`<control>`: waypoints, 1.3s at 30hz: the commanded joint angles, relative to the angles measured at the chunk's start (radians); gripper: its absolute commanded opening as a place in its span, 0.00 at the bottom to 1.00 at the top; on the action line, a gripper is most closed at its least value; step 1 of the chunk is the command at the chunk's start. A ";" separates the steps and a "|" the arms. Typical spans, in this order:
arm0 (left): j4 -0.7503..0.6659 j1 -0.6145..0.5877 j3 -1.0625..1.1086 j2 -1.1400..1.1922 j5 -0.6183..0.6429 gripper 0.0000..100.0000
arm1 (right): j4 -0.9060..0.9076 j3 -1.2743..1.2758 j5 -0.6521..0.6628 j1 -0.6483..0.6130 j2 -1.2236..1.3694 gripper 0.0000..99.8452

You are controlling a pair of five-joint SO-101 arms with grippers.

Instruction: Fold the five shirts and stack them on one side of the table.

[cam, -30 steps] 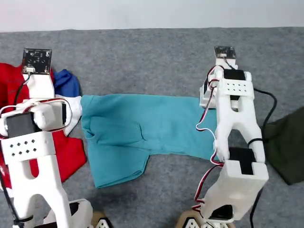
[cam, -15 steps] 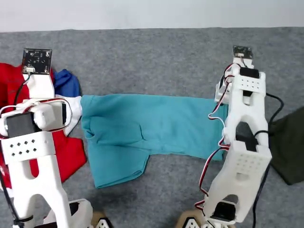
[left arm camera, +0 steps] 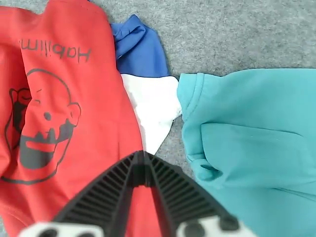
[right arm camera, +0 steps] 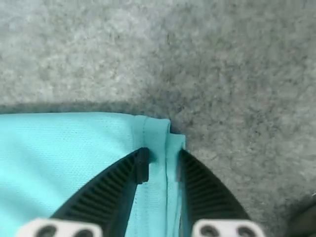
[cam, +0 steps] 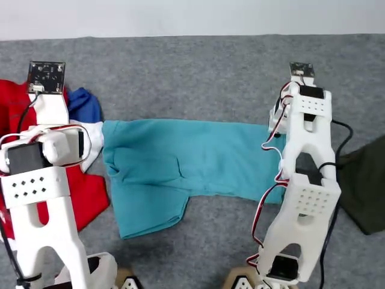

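The red shirt (left arm camera: 98,94) carries a dark skull print (left arm camera: 42,123) with lettering. The left hand (left arm camera: 143,163) hangs closed above it. The right hand (right arm camera: 162,160), narrowly parted, straddles the hem of the teal shirt (right arm camera: 64,158).

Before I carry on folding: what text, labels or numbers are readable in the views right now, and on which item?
On the red shirt: one dark line of lettering above a face graphic, upside down in the left wrist view and running into a fold; not readable whole.
On the teal shirt, blue shirt, white shirt and dark shirt: no text visible.
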 commanded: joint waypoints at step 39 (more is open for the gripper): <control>-0.012 0.002 -0.031 -0.034 0.003 0.00 | 0.179 -0.390 0.012 -0.064 -0.056 0.22</control>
